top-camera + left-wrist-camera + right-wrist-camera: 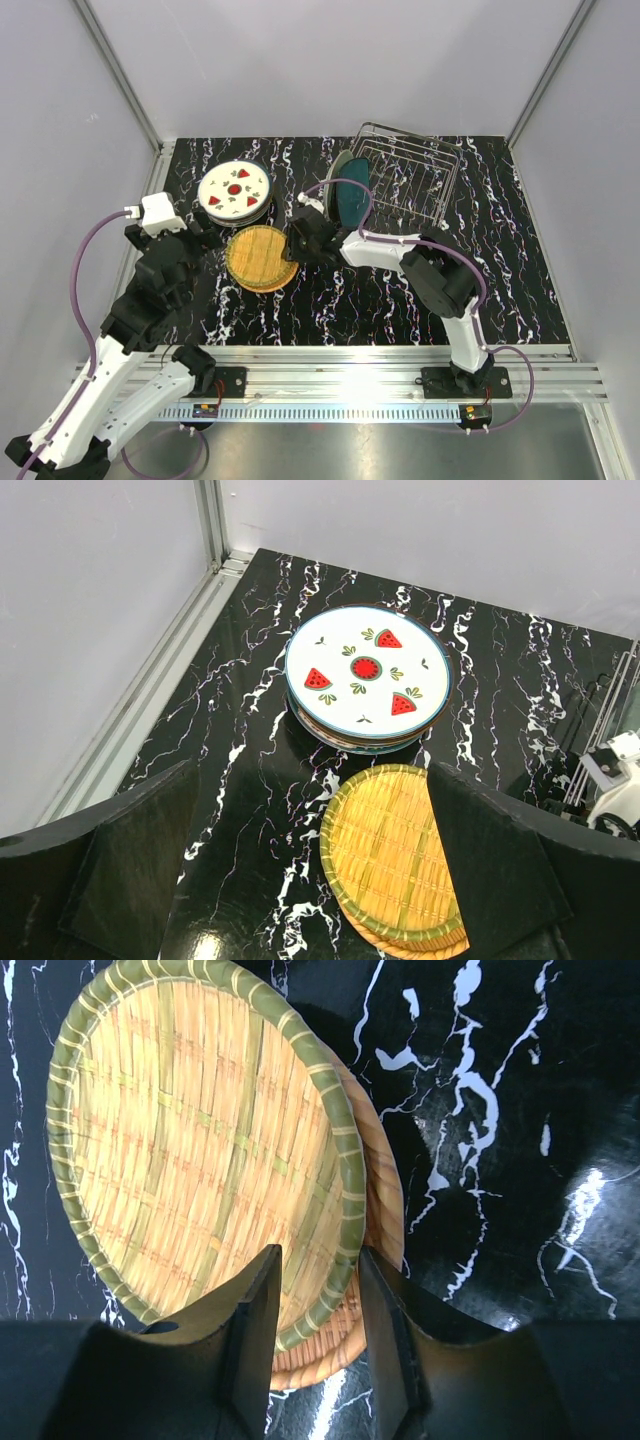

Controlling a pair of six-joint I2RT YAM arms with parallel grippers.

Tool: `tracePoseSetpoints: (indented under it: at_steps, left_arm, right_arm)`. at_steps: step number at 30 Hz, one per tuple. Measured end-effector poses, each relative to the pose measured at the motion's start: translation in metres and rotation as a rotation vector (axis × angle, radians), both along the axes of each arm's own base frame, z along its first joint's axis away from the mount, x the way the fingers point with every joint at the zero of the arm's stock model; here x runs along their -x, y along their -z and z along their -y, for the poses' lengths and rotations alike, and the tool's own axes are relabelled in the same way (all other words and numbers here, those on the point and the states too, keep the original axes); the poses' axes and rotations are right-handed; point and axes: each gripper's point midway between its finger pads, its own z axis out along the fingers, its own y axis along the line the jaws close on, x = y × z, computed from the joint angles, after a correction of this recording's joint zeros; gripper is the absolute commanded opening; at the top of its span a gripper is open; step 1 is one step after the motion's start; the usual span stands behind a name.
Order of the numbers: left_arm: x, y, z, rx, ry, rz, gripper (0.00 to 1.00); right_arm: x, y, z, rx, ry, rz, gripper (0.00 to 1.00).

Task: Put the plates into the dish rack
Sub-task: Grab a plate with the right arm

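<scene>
The orange-tan plate (262, 257) lies flat on the desk (500, 280) left of the dish rack (410, 180), right fingers (255, 1340) slightly parted over its rim for pickup, left fingers (130, 880) spread; closing on that rim seems next.

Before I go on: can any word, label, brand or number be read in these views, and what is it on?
No text can be read in any view.
On the white plate: only red fruit and leaf pictures, no words.
On the woven-pattern plate: no marks at all.
On the small board by the left arm's base: any print is too small to read.
</scene>
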Motion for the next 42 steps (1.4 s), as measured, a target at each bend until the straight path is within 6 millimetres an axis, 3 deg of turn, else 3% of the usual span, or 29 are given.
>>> tracePoseSetpoints:
  at_steps: [9,20,28,35,42]
  left_arm:
    - [0.000,0.000,0.001,0.001,0.005,0.000,0.99]
    - [0.000,0.000,0.003,-0.001,0.010,-0.001,0.99]
    - [-0.001,0.002,0.003,-0.007,0.007,-0.008,0.99]
    - [-0.005,0.010,0.004,-0.024,0.001,-0.025,0.99]
    - [-0.009,0.014,0.007,-0.045,0.004,-0.043,0.99]
  right_arm:
    - [-0.003,0.002,-0.008,-0.012,0.043,0.000,0.50]
    - [-0.006,0.006,-0.006,-0.011,0.088,-0.007,0.33]
    - [-0.005,0.007,0.002,0.005,0.109,0.002,0.08]
    - [-0.001,-0.004,0.008,-0.003,0.115,0.013,0.05]
    - [0.011,-0.019,0.027,0.000,0.119,0.025,0.00]
